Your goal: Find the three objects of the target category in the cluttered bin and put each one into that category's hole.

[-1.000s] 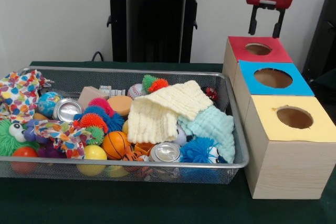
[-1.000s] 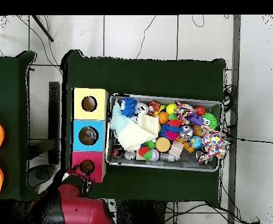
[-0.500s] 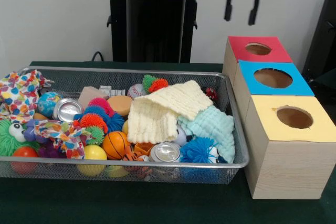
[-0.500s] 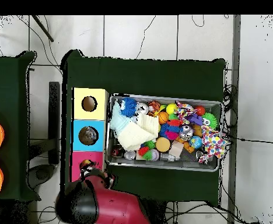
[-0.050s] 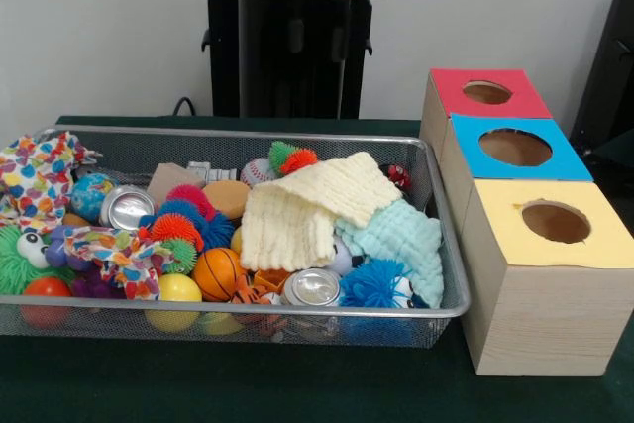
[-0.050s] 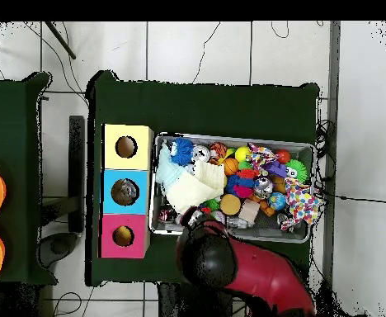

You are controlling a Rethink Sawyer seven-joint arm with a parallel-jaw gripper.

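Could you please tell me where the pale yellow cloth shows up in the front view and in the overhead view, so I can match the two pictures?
Front view: the pale yellow cloth lies in the mesh bin, right of centre, draped over the toys.
Overhead view: the same cloth sits in the bin's left half, towards the boxes.
Shared landmark: the blue-topped box, the middle one of three, stands beside the bin on the cloth's side.
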